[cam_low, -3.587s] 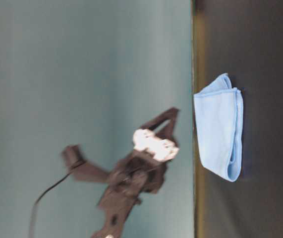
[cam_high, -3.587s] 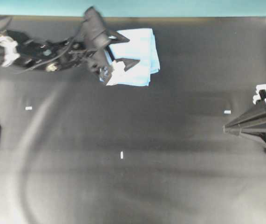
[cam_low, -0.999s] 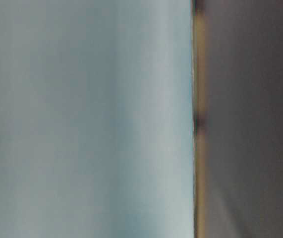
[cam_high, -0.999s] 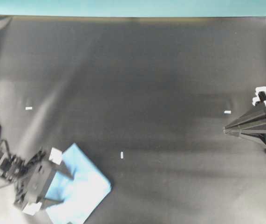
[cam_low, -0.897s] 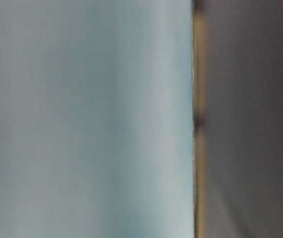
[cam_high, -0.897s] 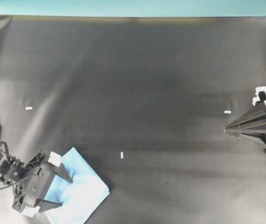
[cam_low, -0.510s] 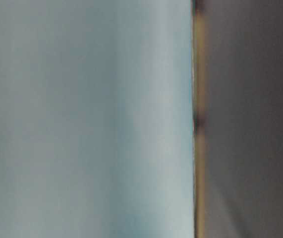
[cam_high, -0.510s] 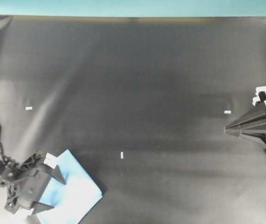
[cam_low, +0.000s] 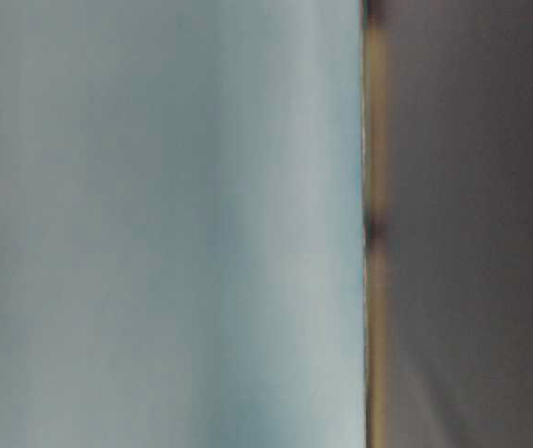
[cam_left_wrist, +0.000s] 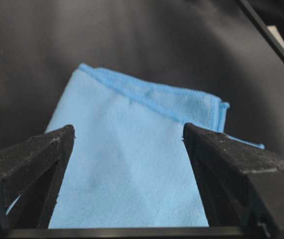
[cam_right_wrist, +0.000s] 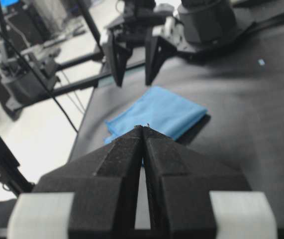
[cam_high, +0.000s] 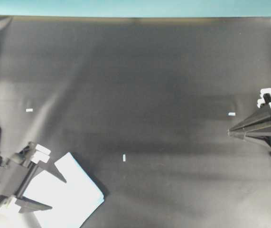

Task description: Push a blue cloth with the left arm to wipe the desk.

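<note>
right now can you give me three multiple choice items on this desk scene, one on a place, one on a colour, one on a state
1. Where on the desk does the cloth lie in the overhead view?
A. top centre
B. bottom left corner
C. right edge

2. What colour is the cloth in the left wrist view?
A. red
B. green
C. light blue

3. How do the jaws of the left end effector stand?
A. spread wide apart
B. shut tight
C. clamped on a cup

Answers:
1. B, it lies by the lower left, beside the left arm.
2. C, the wrist view shows sky blue fabric with a stitched hem.
3. A, both fingers stand apart with cloth showing between them.
</note>
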You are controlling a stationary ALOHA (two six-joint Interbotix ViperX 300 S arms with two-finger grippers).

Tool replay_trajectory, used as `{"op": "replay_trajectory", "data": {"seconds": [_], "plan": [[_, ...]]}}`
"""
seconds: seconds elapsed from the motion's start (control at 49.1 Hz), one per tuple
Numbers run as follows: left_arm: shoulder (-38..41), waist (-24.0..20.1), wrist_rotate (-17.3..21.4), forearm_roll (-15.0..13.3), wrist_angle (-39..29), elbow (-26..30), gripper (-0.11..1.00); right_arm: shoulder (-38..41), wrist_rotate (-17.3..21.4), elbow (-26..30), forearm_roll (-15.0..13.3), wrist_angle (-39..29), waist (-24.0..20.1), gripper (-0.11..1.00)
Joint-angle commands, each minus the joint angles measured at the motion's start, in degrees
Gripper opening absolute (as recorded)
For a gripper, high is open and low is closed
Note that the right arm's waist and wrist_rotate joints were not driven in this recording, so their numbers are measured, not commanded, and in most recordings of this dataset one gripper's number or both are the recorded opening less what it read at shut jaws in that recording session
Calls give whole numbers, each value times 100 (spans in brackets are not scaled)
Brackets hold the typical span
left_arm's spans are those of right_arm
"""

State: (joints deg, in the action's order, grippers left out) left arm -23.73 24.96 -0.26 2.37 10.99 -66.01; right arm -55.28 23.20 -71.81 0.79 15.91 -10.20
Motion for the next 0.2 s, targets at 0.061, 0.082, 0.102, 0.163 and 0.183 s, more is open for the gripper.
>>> {"op": "replay_trajectory", "data": {"seconds": [0.061,0.082,0.102,0.163,0.183], "plan": [[-176,-26,0,18,9,-44,85,-35,-9,0,9,18,0,1],[-193,-26,0,9,0,-44,85,-53,0,-9,9,18,0,1],[-202,-35,0,18,-18,-53,85,-70,-9,-26,9,26,0,1],[-246,-26,0,18,-44,-79,85,-132,-9,-88,9,18,9,1],[-264,-26,9,9,-44,-79,85,-158,0,-123,9,18,0,1]]}}
